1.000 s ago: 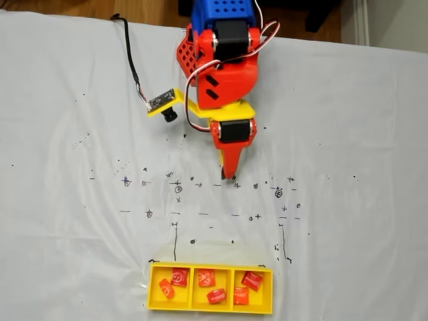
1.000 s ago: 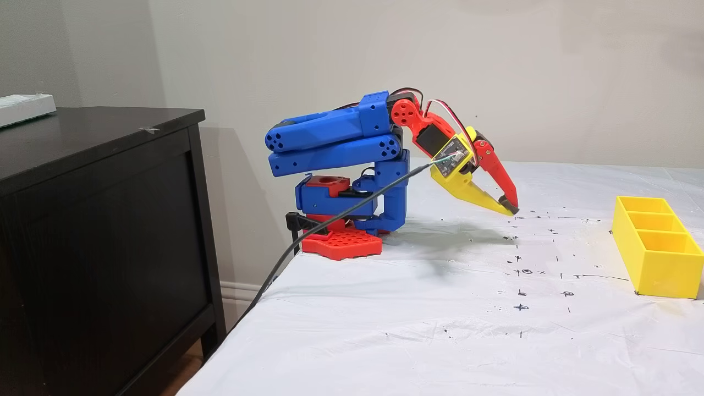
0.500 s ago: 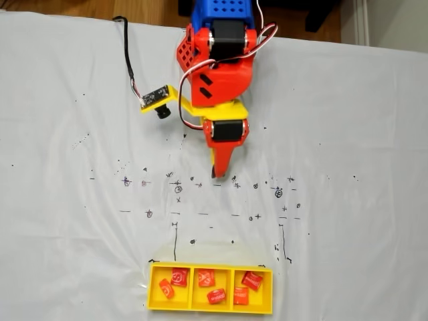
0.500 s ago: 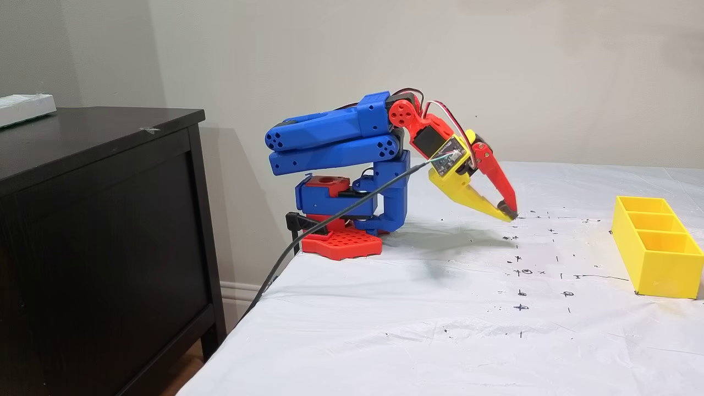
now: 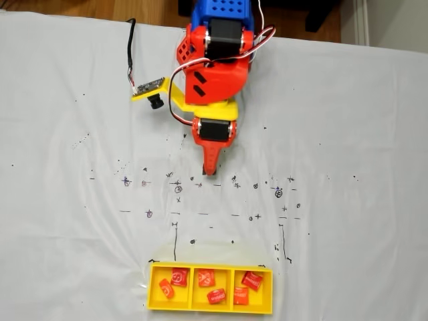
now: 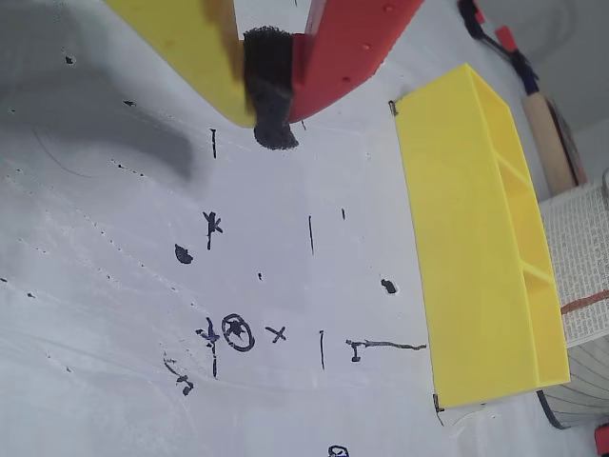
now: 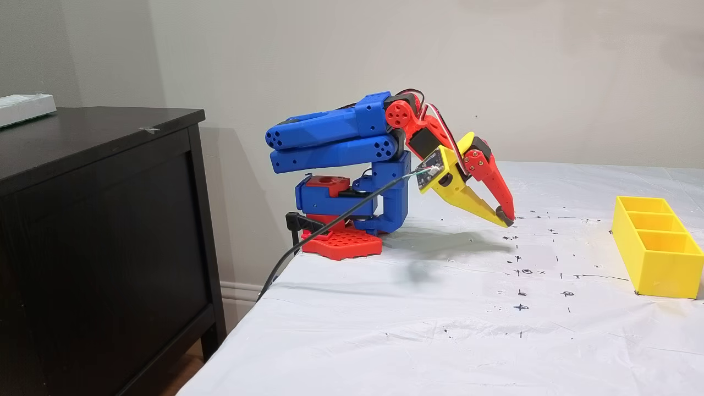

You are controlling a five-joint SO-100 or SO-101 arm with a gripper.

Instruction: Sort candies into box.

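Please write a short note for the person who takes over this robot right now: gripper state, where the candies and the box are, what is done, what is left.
Gripper: shut, holding nothing, low over the white sheet, apart from the box.
Candies: six, all in the box. By the fixed view from above: two in the left compartment, two in the middle, two in the right.
Done: every candy seen is in the box.
Left: apparently nothing to pick; check the sorting.

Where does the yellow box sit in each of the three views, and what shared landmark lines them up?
A fixed view, from above: box at bottom centre, candies inside.
Wrist view: box along the right side, seen from outside its long wall.
A fixed view, from the side: box at the right edge, on the white sheet.
Shared landmark: the black L-shaped corner mark penned beside the box.
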